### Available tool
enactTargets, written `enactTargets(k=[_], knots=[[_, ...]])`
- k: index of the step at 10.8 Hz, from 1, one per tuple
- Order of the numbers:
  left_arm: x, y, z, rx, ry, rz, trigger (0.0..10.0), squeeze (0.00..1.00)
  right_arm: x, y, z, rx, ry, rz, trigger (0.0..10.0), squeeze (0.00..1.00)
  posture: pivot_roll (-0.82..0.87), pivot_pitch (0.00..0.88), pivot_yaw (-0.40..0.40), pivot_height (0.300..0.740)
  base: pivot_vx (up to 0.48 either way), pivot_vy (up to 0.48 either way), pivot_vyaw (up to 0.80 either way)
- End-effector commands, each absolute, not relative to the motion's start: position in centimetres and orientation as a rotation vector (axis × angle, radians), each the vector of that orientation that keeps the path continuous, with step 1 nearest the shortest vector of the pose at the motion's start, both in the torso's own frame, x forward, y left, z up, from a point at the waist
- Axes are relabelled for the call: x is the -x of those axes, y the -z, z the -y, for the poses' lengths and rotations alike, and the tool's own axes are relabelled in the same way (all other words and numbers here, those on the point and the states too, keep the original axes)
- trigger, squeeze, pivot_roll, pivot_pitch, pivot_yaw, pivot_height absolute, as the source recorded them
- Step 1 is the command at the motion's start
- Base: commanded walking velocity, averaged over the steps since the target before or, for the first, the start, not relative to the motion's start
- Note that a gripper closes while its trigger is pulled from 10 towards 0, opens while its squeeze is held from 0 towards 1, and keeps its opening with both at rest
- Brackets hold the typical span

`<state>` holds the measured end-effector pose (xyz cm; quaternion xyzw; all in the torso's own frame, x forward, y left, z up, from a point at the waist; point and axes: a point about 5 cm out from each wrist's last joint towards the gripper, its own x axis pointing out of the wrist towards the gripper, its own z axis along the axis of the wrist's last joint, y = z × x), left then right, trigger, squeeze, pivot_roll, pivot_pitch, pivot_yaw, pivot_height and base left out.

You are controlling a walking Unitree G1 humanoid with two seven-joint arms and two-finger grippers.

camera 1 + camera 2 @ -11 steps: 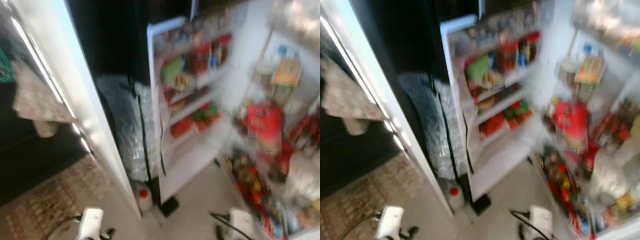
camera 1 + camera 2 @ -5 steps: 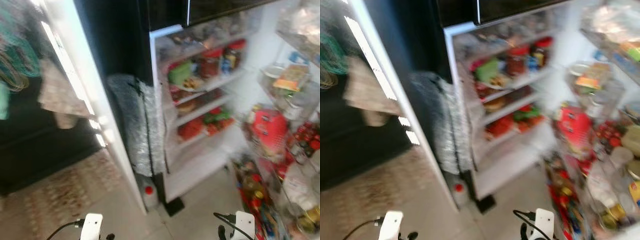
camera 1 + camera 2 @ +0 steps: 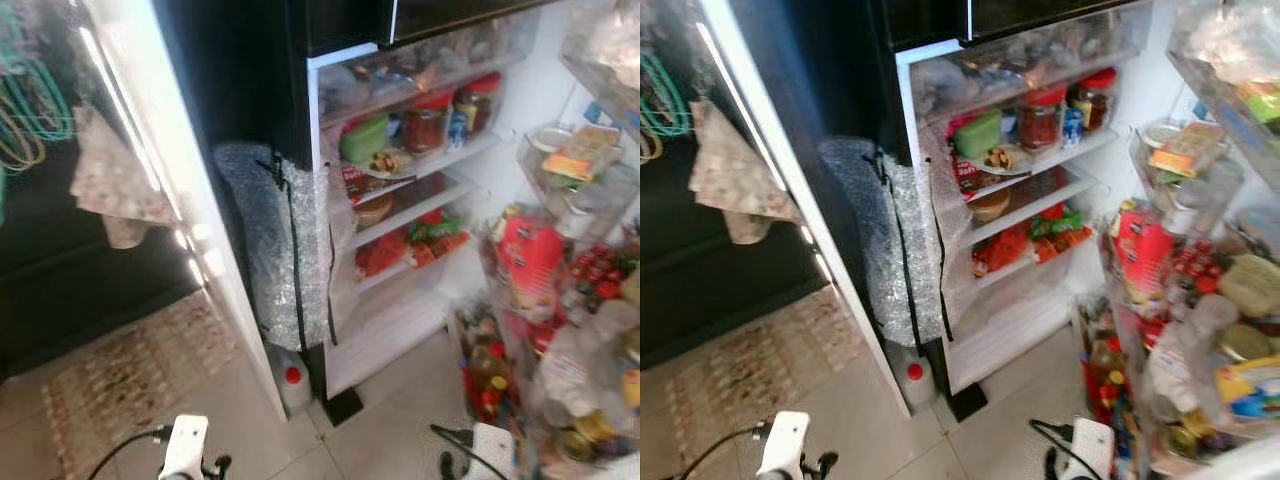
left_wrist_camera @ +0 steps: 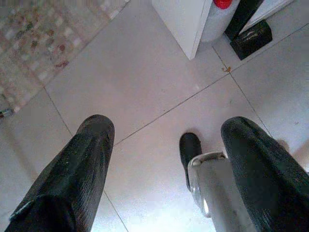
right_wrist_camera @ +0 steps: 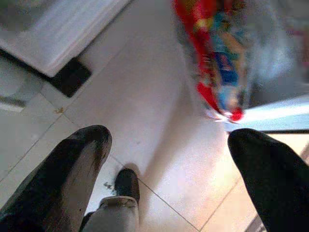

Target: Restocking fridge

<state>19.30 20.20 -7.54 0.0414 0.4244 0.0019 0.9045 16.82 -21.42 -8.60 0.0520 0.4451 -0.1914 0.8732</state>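
Approach step: the robot faced the open fridge at frame centre, left gripper and right gripper hanging low, fingers wide and empty, so next came fetching stock.

View steadies and sharpens since 1 s ago, framing shifted by camera motion; fridge contents keep their places.

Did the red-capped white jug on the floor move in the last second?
No. The jug sits against the bottom corner of the open white door as before; the whole picture shifted, so the camera moved.
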Motion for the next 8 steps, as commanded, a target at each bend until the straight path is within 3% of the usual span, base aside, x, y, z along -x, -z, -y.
enactTargets(k=[1,8], knots=[[-18.2,8.0,-20.8,-0.090,-0.023,-0.925,10.0,0.00,-15.8,8.9,22.3,-0.132,0.482,-0.958,10.0,0.00,0.00,0.000,0.034,0.740,0.000,0.000,0.00],[-17.3,8.4,-21.0,-0.098,-0.024,-0.946,10.0,0.00,-14.0,9.6,22.4,-0.111,0.547,-1.076,10.0,0.00,0.00,0.000,0.035,0.740,0.000,0.000,0.00]])
